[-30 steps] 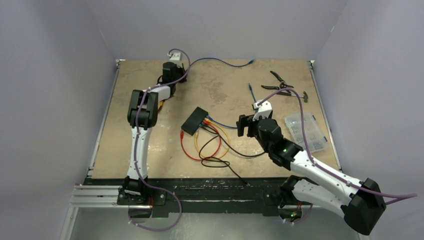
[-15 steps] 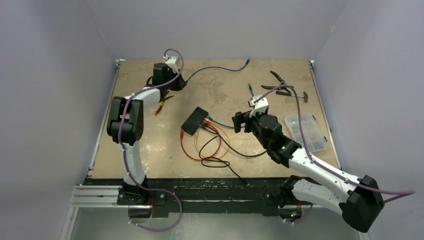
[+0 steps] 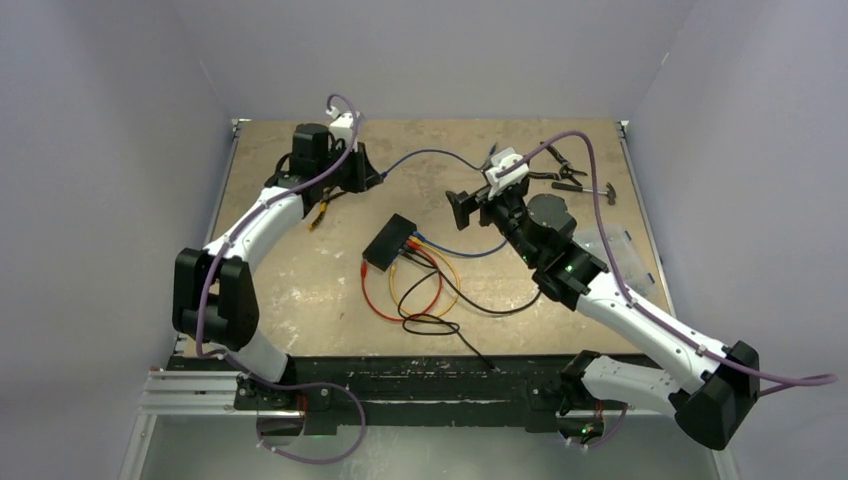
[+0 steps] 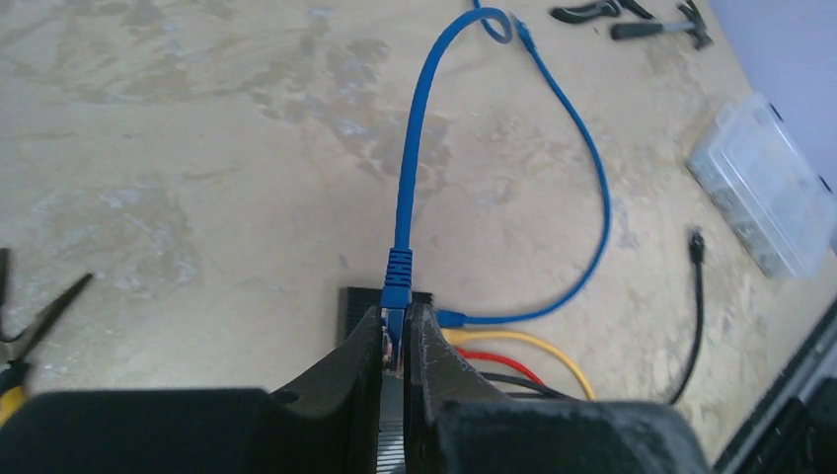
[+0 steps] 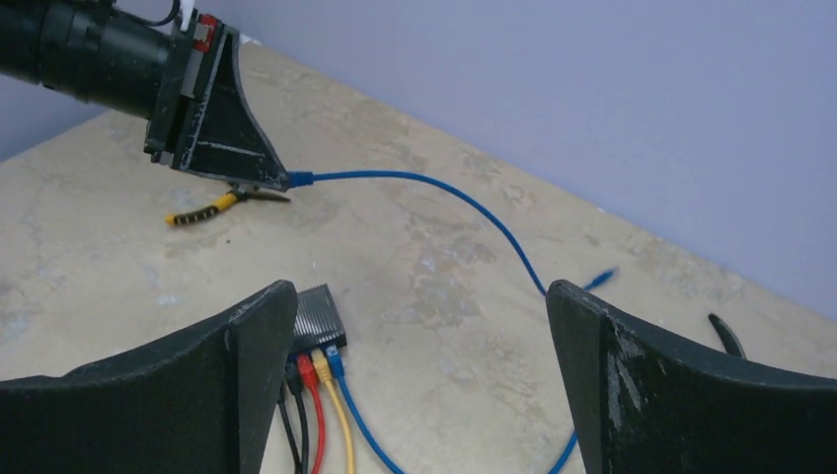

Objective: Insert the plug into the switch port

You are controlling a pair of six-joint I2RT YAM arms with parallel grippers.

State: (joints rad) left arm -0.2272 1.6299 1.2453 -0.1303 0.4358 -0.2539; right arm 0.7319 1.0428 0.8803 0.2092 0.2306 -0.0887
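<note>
Both arms have swung since a second ago, and the right gripper point(image 3: 463, 208) has gone from beside the switch point(image 3: 389, 243) toward the far side, its jaws wide and empty. The left gripper point(image 4: 395, 331) pinches the blue plug point(image 4: 396, 293) of a blue cable point(image 4: 413, 158), apart from the switch. The switch lies mid-table with four cables plugged in.

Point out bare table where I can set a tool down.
Widest free patch: near left, between the left arm, the switch and the red cable. A strip along the far edge, beyond the blue cable, is bare too. Crowded: the cables near the switch, and the far right with pliers, hammer and box.
</note>
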